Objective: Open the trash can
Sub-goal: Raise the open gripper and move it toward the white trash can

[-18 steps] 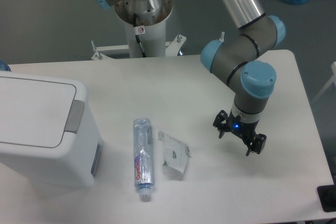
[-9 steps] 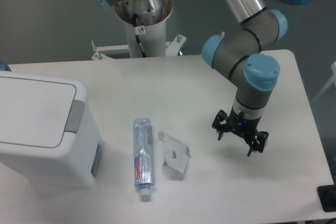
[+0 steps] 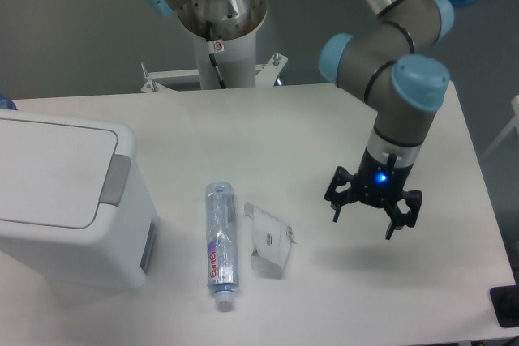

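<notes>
Large white boxy plastic trash can (image 3: 69, 208) with flat lid shut and grey rectangular push tab (image 3: 116, 179) on its right edge, at far left of white tabletop (image 3: 243, 131). Two-finger black gripper (image 3: 373, 215) hovering above right half of tabletop, fingers (image 3: 336, 208) spread wide, holding nothing, well apart from the can. Clear plastic bottle (image 3: 219, 242) and crumpled white wrapper (image 3: 269, 242) lying between gripper and can. Likely hazards: low sweep leftward striking bottle or wrapper and rolling either against the can; open fingers straddling the narrow tab and slipping off; off-centre press on lid rather than tab, leaving lid shut or shoving the light can sideways
</notes>
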Robot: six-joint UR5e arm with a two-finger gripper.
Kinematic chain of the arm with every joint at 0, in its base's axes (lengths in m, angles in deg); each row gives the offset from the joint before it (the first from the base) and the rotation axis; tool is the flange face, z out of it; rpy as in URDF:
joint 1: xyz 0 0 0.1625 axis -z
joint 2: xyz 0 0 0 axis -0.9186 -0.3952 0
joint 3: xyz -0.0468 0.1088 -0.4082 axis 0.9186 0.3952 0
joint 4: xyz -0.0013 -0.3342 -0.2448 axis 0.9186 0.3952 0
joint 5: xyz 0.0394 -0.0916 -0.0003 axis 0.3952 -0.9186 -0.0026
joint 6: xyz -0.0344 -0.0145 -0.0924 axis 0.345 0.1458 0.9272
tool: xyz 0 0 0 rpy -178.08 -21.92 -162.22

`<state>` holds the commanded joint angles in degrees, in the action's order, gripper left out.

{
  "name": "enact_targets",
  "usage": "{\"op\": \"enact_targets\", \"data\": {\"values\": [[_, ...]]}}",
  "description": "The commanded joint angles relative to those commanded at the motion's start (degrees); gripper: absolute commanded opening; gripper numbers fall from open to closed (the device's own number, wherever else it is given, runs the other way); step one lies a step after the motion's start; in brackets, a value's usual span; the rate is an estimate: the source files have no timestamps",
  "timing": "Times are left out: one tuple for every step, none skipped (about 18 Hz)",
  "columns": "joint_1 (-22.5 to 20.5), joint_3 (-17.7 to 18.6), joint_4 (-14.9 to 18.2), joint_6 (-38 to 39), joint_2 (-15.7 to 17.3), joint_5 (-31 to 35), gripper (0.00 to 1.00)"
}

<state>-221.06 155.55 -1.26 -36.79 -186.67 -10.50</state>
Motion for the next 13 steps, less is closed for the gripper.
{"op": "enact_targets", "data": {"values": [[0.09,-0.44,-0.09,1.5,0.44,-1.94,1.0],[0.26,-0.88,0.0,2.56,1.31,-3.7,1.0],[0.53,-1.23,-0.09,3.7,1.84,-5.2,1.0],[0.62,-1.32,-0.09,5.02,2.46,-6.34,1.0],[0.62,-1.5,-0.09,6.43,3.24,-7.48,1.0],[0.62,-1.5,-0.09,7.83,3.86,-8.63,1.0],[0.53,-1.5,-0.09,9.24,4.22,-9.16,1.0],[0.62,-1.58,-0.09,10.12,4.57,-9.34,1.0],[0.62,-1.59,-0.09,10.65,5.18,-9.52,1.0],[0.62,-1.59,-0.09,11.18,5.71,-9.69,1.0],[0.62,-1.59,-0.09,11.97,6.15,-9.69,1.0],[0.62,-1.59,-0.09,12.67,6.59,-9.87,1.0],[0.7,-1.59,-0.09,13.46,6.85,-10.39,1.0]]}}
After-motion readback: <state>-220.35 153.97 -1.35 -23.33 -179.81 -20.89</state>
